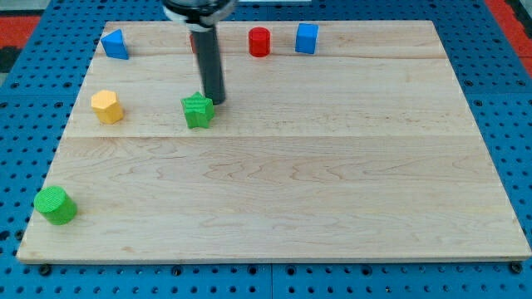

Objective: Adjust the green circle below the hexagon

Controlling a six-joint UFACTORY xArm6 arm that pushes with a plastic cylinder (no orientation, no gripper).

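My tip point(218, 101) beside green star point(198, 110); green circle point(55, 205) stands upright.

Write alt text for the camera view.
My tip touches the green star near the board's upper middle. The green circle sits bottom left, well below the yellow hexagon; a red cylinder and two blue blocks line the top.

Brightness: you get an evenly lit, bright wooden board point(332, 166), no dim corners.
Shadows: short and soft; green cylinder point(55, 205) drops a small dark patch at its base toward 6 o'clock; rod point(209, 66) shades the board just beside my tip point(216, 101).
Glare: none you could call harsh; faint sheen on the rod.
Focus: blocks slightly soft-edged; rod top at 12 o'clock blurred.
Distortion: board edges read straight.
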